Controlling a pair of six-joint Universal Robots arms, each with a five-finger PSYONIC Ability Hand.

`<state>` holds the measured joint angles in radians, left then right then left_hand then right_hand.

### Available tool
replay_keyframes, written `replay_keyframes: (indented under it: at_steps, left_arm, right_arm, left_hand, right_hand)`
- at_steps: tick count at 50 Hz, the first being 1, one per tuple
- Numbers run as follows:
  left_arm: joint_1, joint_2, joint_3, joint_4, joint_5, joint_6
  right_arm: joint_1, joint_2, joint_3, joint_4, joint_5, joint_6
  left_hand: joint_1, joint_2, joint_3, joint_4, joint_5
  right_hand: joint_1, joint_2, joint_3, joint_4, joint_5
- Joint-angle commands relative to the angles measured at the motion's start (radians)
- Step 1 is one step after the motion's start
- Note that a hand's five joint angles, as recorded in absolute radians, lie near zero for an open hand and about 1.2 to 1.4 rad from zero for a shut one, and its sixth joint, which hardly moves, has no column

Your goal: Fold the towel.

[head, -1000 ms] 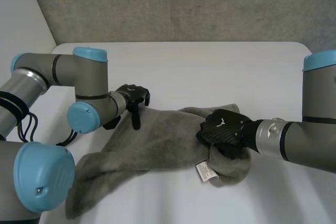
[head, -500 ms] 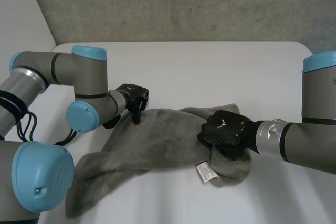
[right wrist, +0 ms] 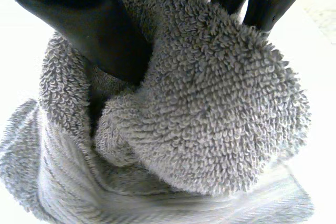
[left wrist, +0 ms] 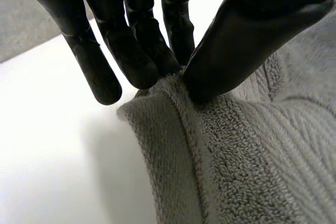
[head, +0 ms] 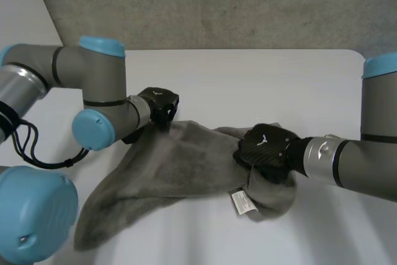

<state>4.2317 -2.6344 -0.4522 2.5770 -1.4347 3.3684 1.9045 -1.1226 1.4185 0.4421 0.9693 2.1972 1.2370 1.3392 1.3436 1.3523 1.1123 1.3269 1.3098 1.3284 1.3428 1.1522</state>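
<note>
I get the head view under soft, even light from above: the white table (head: 260, 85) is bright but not burnt out, and the grey wall (head: 217, 4) behind it is duller. The towel (head: 180, 166) throws only a faint, soft-edged shadow along its near edge. In the left wrist view the table glares almost pure white, and the left hand (left wrist: 131, 51) shows near-black with slight sheen. In the right wrist view the table is washed out, and the pile darkens under the right hand (right wrist: 89, 30)
</note>
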Motion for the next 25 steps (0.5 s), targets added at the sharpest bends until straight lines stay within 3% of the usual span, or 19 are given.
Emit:
replay_keyframes:
  at_steps: [1,5,8,10,13,15,16,18,21,25]
  left_arm:
    - [0.001,0.203,-0.173,0.044,0.008,-0.006]
    - [0.01,0.306,-0.252,0.065,0.01,-0.01]
    - [0.022,0.404,-0.333,0.095,0.014,-0.017]
    - [0.051,0.462,-0.409,0.127,0.016,-0.02]
    - [0.063,0.475,-0.445,0.135,0.017,-0.02]
    - [0.073,0.478,-0.497,0.14,0.017,-0.018]
    - [0.073,0.478,-0.497,0.14,0.017,-0.018]
    - [0.079,0.473,-0.531,0.144,0.016,-0.018]
    - [0.097,0.461,-0.539,0.157,0.016,-0.015]
    - [0.102,0.45,-0.504,0.173,0.016,-0.014]
  right_arm:
    - [-0.007,-0.114,-0.058,0.035,-0.009,0.099]
    - [-0.022,-0.14,-0.145,0.096,-0.001,0.225]
    - [-0.099,-0.137,-0.225,0.231,-0.004,0.312]
    - [-0.177,-0.108,-0.246,0.346,-0.004,0.264]
    - [-0.191,-0.077,-0.248,0.382,0.006,0.207]
    - [-0.191,-0.033,-0.239,0.433,0.075,0.052]
    - [-0.191,-0.032,-0.239,0.434,0.075,0.052]
    - [-0.196,-0.005,-0.237,0.474,0.182,-0.055]
    - [-0.191,0.004,-0.262,0.431,0.236,-0.067]
    - [-0.185,0.006,-0.326,0.341,0.236,-0.063]
  left_hand:
    - [0.159,0.057,0.053,0.044,0.109]
    - [0.159,0.057,0.053,0.044,0.109]
    - [0.159,0.057,0.053,0.044,0.109]
    - [0.159,0.057,0.053,0.044,0.109]
    - [0.159,0.057,0.053,0.044,0.109]
    - [0.159,0.057,0.053,0.044,0.109]
    - [0.159,0.057,0.053,0.044,0.109]
    - [0.159,0.057,0.053,0.044,0.109]
    - [0.159,0.057,0.053,0.044,0.109]
    - [0.159,0.057,0.053,0.044,0.109]
  right_hand:
    - [0.069,0.087,0.068,0.053,0.07]
    - [0.069,0.087,0.068,0.053,0.07]
    - [0.069,0.087,0.068,0.053,0.07]
    - [0.069,0.087,0.068,0.053,0.07]
    - [0.069,0.087,0.068,0.053,0.07]
    - [0.069,0.087,0.068,0.053,0.07]
    - [0.069,0.087,0.068,0.053,0.07]
    - [0.069,0.087,0.068,0.053,0.07]
    - [0.069,0.087,0.068,0.053,0.07]
    - [0.069,0.087,0.068,0.053,0.07]
